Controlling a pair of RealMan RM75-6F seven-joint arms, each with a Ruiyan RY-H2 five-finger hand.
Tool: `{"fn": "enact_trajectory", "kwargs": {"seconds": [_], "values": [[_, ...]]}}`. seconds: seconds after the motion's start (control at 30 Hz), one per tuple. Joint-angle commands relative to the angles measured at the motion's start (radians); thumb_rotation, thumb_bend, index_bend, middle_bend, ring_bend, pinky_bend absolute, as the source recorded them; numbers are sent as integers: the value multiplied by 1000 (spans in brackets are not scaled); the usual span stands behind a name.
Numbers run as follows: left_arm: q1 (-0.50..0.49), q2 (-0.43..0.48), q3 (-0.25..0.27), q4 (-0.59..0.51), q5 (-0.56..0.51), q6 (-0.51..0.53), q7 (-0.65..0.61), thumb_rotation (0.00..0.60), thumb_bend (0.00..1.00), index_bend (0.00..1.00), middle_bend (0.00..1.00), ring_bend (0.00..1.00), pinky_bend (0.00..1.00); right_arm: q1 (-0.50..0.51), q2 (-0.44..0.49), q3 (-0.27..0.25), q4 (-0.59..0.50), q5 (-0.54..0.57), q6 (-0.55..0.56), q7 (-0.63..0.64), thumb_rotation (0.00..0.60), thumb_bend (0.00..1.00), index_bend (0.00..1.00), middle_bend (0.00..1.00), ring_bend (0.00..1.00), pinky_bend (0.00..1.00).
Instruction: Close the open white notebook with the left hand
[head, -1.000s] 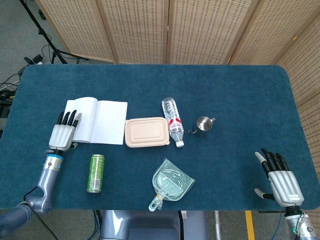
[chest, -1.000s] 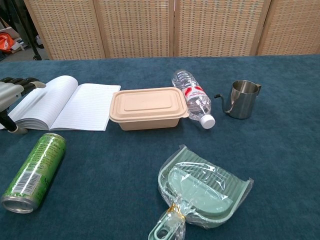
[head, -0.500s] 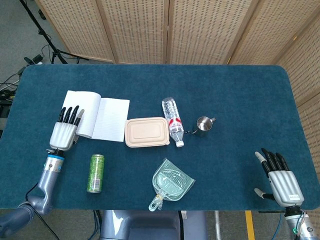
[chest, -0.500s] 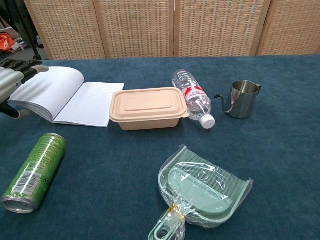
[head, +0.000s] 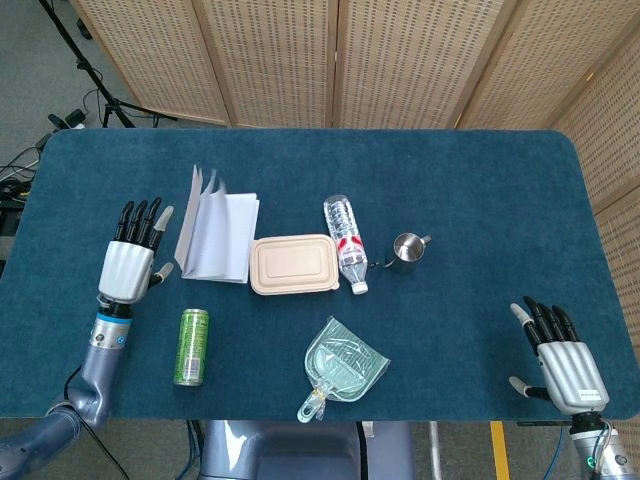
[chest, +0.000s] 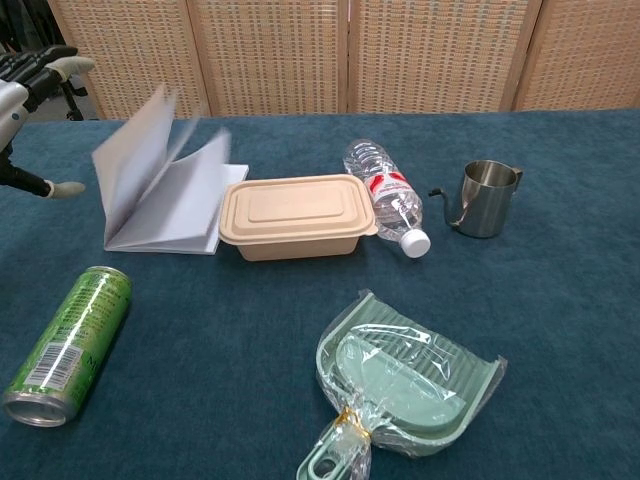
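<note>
The white notebook (head: 215, 236) (chest: 160, 190) lies left of the tan box, with its left half and loose pages swung up steeply, blurred in motion, over the flat right half. My left hand (head: 130, 259) (chest: 22, 90) is raised just left of the notebook, fingers spread, apart from the pages and holding nothing. My right hand (head: 560, 357) hovers above the near right corner of the table, fingers spread and empty; the chest view does not show it.
A tan lidded box (head: 292, 264) touches the notebook's right edge. Beyond it lie a water bottle (head: 346, 242) and a steel pitcher (head: 407, 249). A green can (head: 192, 346) lies near the front left, a green dustpan (head: 343, 366) at front centre.
The notebook's left half has flipped up from lying open to nearly upright. My left hand has lifted off the pages and now stands apart to their left. The right hand stayed still.
</note>
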Motion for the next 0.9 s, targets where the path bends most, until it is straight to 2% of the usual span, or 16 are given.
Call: {"fn": "enact_trajectory", "kwargs": {"seconds": [0.03, 0.3, 0.37, 0.43, 0.53, 0.73, 0.9], "values": [[-6, -10, -12, -7, 11, 36, -29, 600, 0, 0, 0, 0, 0, -1, 1, 0, -1, -1, 2, 0, 600, 0, 0, 0, 0, 0], [37, 8, -4, -67, 7, 73, -61, 600, 0, 0, 0, 0, 0, -2, 4, 3, 1, 6, 3, 8, 600, 0, 0, 0, 0, 0], [110, 47, 17, -133, -28, 65, 3, 600, 0, 0, 0, 0, 0, -2, 5, 7, 4, 13, 4, 9, 600, 0, 0, 0, 0, 0], [158, 114, 51, -255, -40, 45, 100, 600, 0, 0, 0, 0, 0, -1, 4, 8, 5, 18, 1, 8, 600, 0, 0, 0, 0, 0], [211, 258, 107, -506, -69, -28, 203, 600, 0, 0, 0, 0, 0, 0, 2, 10, 5, 25, -4, 3, 600, 0, 0, 0, 0, 0], [273, 478, 164, -858, -153, -108, 310, 600, 0, 0, 0, 0, 0, 4, -5, 10, 5, 26, -11, -11, 600, 0, 0, 0, 0, 0], [302, 580, 200, -991, -142, -100, 362, 600, 0, 0, 0, 0, 0, 5, -10, 12, 9, 35, -14, -26, 600, 0, 0, 0, 0, 0]]}}
